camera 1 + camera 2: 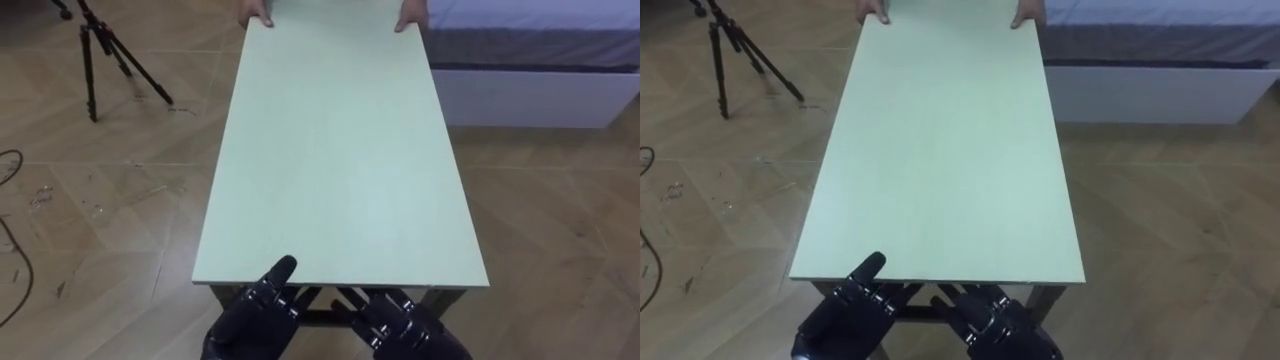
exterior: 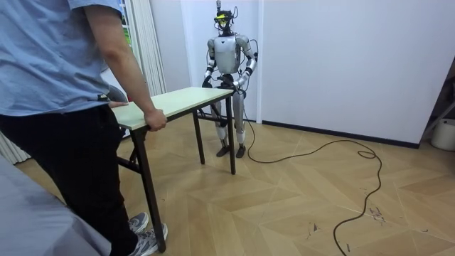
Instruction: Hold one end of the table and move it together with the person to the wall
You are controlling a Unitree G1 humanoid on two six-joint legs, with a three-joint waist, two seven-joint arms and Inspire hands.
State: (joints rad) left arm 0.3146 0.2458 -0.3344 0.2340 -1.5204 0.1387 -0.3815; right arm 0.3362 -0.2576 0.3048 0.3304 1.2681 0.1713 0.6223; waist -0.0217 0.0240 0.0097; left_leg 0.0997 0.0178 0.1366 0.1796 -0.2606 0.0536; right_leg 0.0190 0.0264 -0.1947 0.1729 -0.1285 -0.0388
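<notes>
While person's hands (image 1: 258,15) hold far end: left hand (image 1: 262,305) pinches tabletop (image 1: 340,150) edge, right hand (image 1: 400,322) grip can't tell; lift level, match their pace.

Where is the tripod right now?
The tripod stands on the floor at the left eye view's upper left, beside the far end of the table.
</notes>
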